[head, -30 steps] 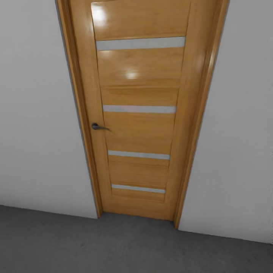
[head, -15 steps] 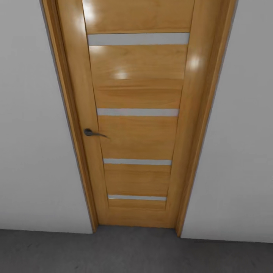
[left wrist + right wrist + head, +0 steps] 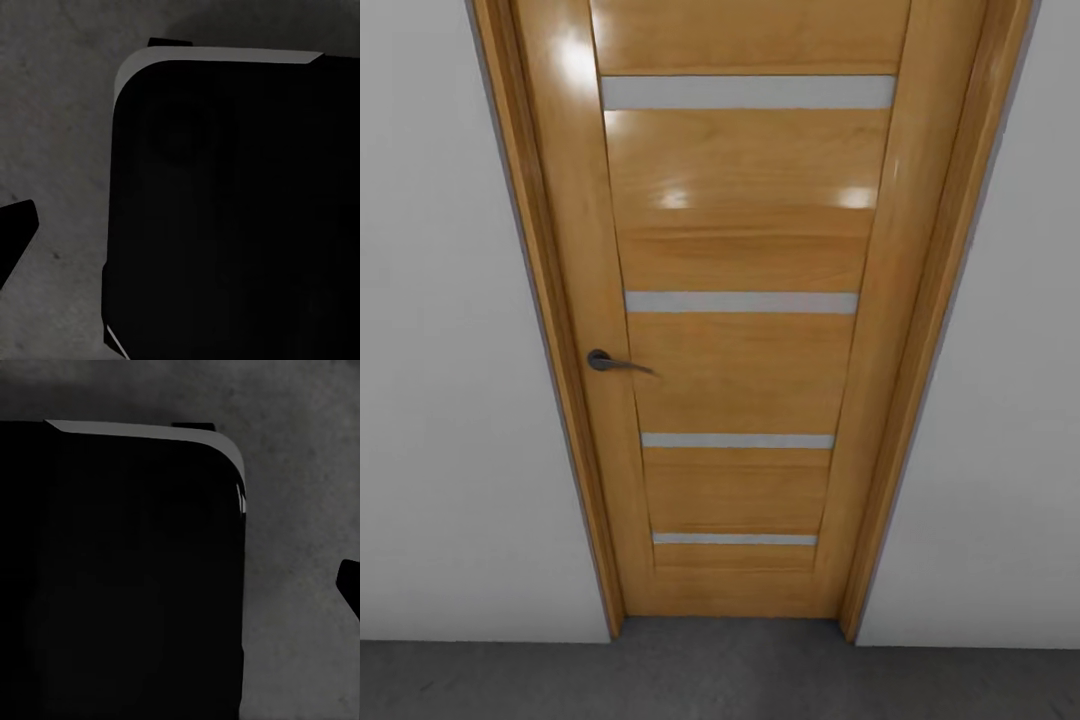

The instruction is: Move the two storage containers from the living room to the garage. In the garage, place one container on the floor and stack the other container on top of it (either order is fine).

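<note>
Facing a closed wooden door [image 3: 735, 330] from the dark concrete floor [image 3: 510, 680], the robot is in transit. Storage containers: location unknown. End effector states cannot be determined. Next: work the door handle [image 3: 600, 360].

A bare garage inside a home: a closed wooden door [image 3: 735, 330] with frosted strips and a dark lever handle [image 3: 603, 361], plain pale grey walls [image 3: 450, 380], rough dark concrete floor [image 3: 710, 680].
</note>
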Tool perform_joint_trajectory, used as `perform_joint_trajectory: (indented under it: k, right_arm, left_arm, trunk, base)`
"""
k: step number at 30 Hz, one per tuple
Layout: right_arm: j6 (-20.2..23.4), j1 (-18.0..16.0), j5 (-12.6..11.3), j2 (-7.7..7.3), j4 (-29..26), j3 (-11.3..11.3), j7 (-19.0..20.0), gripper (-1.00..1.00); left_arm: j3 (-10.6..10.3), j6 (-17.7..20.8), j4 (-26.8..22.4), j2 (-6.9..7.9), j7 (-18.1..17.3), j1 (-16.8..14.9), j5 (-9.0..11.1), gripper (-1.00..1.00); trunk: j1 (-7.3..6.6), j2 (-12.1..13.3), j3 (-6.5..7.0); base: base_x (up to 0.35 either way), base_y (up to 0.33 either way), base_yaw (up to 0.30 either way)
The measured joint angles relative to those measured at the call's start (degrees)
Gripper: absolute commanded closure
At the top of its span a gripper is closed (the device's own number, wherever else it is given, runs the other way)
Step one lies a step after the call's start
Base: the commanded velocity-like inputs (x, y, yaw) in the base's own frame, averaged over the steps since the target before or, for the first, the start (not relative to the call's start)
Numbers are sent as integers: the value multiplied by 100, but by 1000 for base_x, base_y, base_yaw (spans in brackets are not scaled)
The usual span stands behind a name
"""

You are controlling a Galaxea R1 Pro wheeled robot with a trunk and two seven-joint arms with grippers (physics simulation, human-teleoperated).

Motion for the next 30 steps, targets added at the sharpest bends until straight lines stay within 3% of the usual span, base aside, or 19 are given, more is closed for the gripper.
perform_joint_trajectory:
  k: [15, 30]
  right_arm:
    - [0, 0, 40, -12, 0, 41, 0, -100]
    - [5, 0, 20, 5, 0, 35, -4, -100]
  left_arm:
    - [4, -4, 0, 0, 0, 0, 0, -100]
    - [8, -2, 2, 7, 0, 0, 0, -100]
  trunk:
    - [0, 0, 0]
    - [0, 0, 0]
  base:
    - [8, 4, 0]
    - [172, 62, 0]
